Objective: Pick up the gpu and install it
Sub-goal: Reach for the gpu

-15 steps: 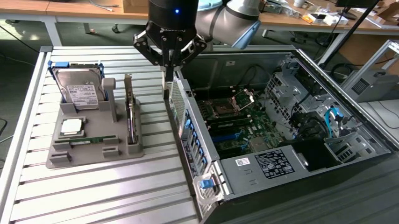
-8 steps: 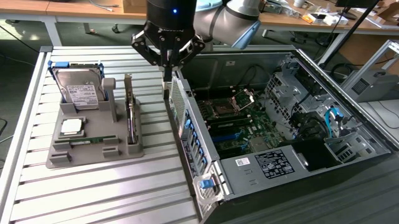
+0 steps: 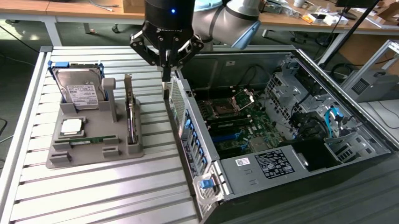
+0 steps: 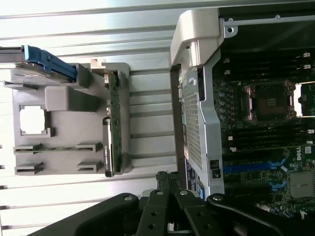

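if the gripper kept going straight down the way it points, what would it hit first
Probably the top edge of the open silver computer case's perforated rear wall; the shut black gripper hangs just over its corner. Depth is unclear: it might slip past onto the slatted metal table.

Slatted pale metal surface [image 3: 93, 186], evenly lit. Wooden desks [image 3: 81, 9] on white legs along the far side, small clutter [image 3: 324, 18] on the one toward the exterior view's right. Dark floor [image 3: 18, 51] below the desks. Aluminium framing [image 3: 373, 60] at the exterior view's right edge.
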